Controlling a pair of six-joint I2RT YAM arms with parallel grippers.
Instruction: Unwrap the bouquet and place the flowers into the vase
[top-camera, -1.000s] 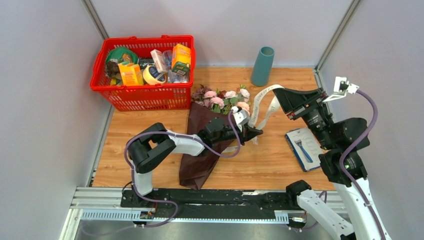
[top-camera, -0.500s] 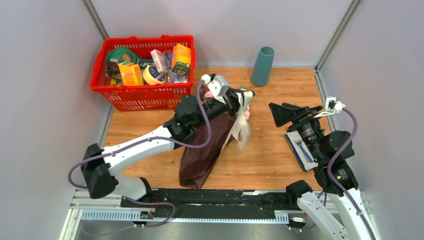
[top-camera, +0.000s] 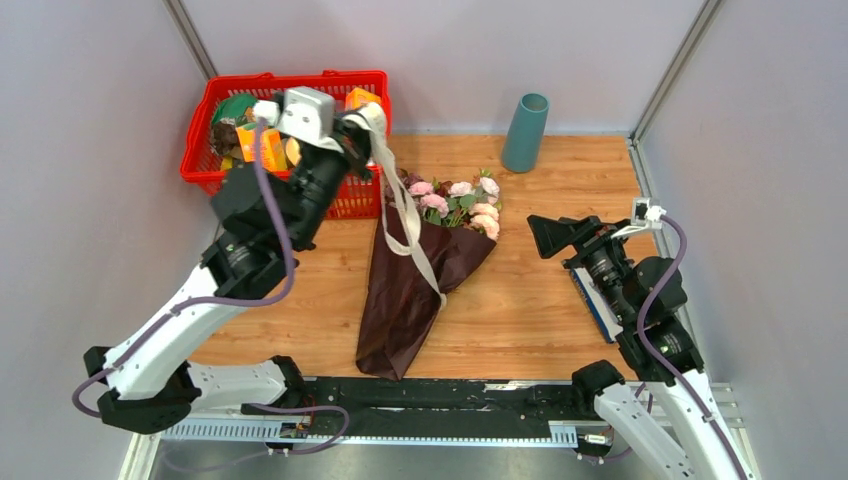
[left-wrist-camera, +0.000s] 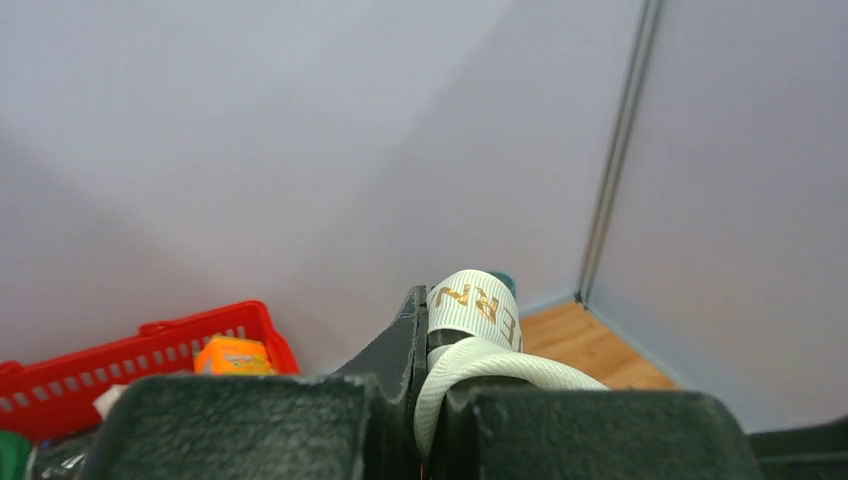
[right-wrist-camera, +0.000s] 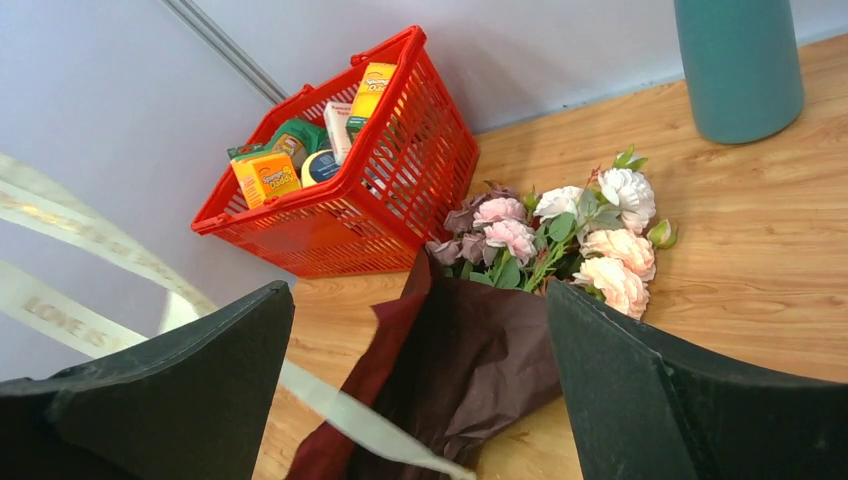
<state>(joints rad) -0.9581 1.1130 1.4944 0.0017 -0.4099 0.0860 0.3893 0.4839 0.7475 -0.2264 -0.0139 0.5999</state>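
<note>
The bouquet (top-camera: 412, 285) lies on the table in dark burgundy paper, its pink and cream flowers (top-camera: 458, 200) pointing to the back. My left gripper (top-camera: 366, 122) is raised over the basket's right end, shut on the cream ribbon (top-camera: 412, 240), which hangs down across the paper. In the left wrist view the ribbon (left-wrist-camera: 478, 305) loops out of the shut left gripper (left-wrist-camera: 432, 385). My right gripper (top-camera: 545, 235) stands open to the right of the bouquet, with nothing in it. Its wrist view frames the bouquet (right-wrist-camera: 490, 360), flowers (right-wrist-camera: 560, 230) and ribbon (right-wrist-camera: 355, 412) between the fingers (right-wrist-camera: 417, 300). The teal vase (top-camera: 525, 132) stands upright at the back.
A red basket (top-camera: 285, 205) full of groceries sits at the back left, under my left wrist. A blue and white razor pack (top-camera: 588, 300) lies partly under the right arm. Walls close in the left, back and right sides.
The left arm swung up and left toward the basket, drawing the ribbon with it. The right gripper let go of the ribbon, opened wide and moved down.
</note>
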